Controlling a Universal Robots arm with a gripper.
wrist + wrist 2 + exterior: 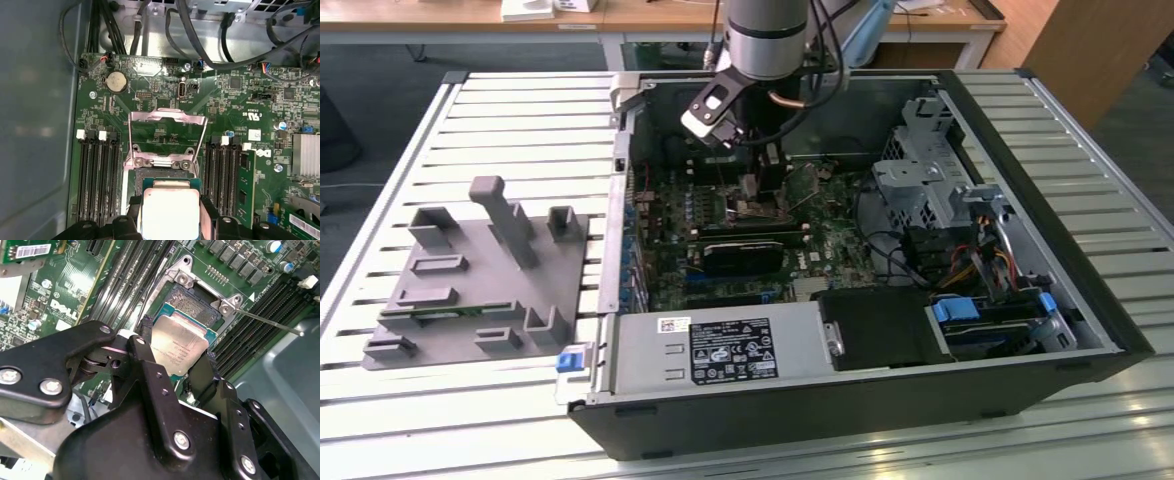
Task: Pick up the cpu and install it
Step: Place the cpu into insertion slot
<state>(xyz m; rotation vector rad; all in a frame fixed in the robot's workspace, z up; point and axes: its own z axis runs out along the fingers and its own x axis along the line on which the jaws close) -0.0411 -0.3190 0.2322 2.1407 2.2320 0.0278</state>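
The gripper [176,346] has its two black fingers [149,362] pinching the cpu [182,340] by its sides, so the shiny square chip sits right between them. Just past the fingertips is the open socket [194,302] on the green board [45,300]. The cpu is close over the socket, but I cannot tell if they touch.

Even light, glare on cpu [170,214]
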